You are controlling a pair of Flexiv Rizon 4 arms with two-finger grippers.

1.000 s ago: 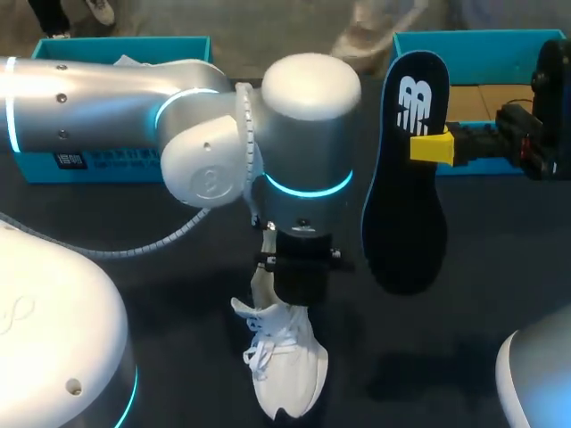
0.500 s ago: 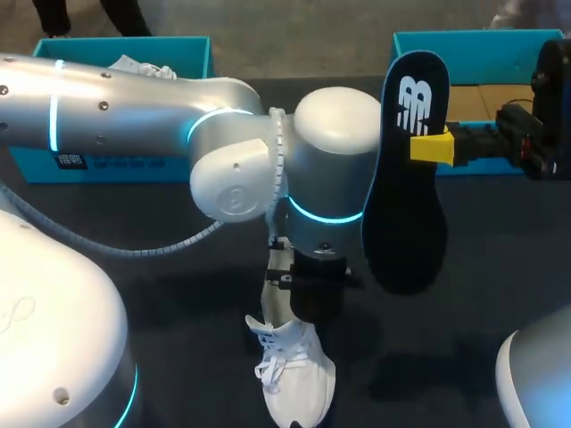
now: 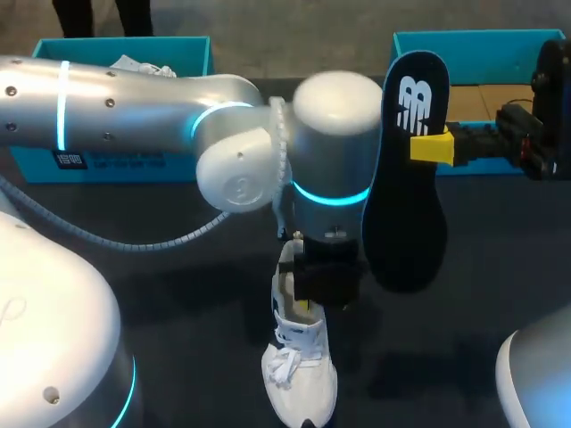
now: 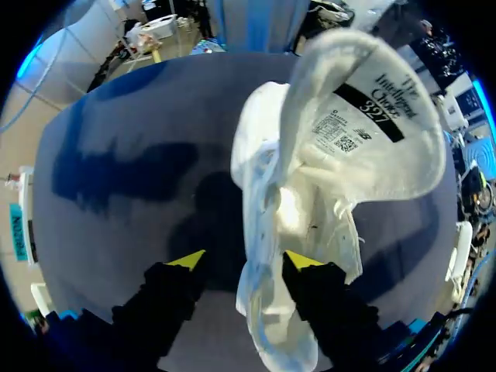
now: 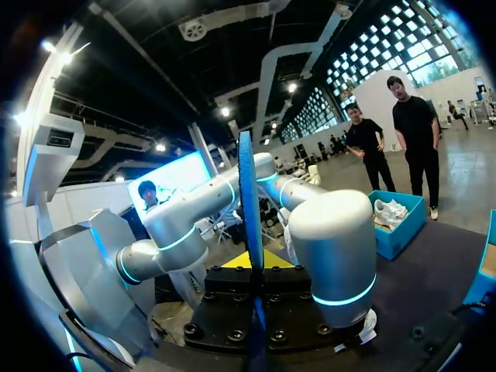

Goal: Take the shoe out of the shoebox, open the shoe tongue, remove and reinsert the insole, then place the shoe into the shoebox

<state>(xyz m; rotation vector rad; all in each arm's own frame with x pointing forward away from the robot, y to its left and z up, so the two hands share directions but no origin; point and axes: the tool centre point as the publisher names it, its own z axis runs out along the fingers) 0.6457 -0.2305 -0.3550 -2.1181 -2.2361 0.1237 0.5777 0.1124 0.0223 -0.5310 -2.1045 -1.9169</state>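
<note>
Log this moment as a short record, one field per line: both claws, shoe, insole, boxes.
left claw: open, at the white shoe, the shoe's edge between its fingers
right claw: shut on the insole, held in the air
white shoe: on the table, tongue folded open, no insole inside
insole: dark, out of the shoe, beside the left arm
left shoebox: holds a second white shoe
right shoebox: behind the insole, brown floor showing
</note>
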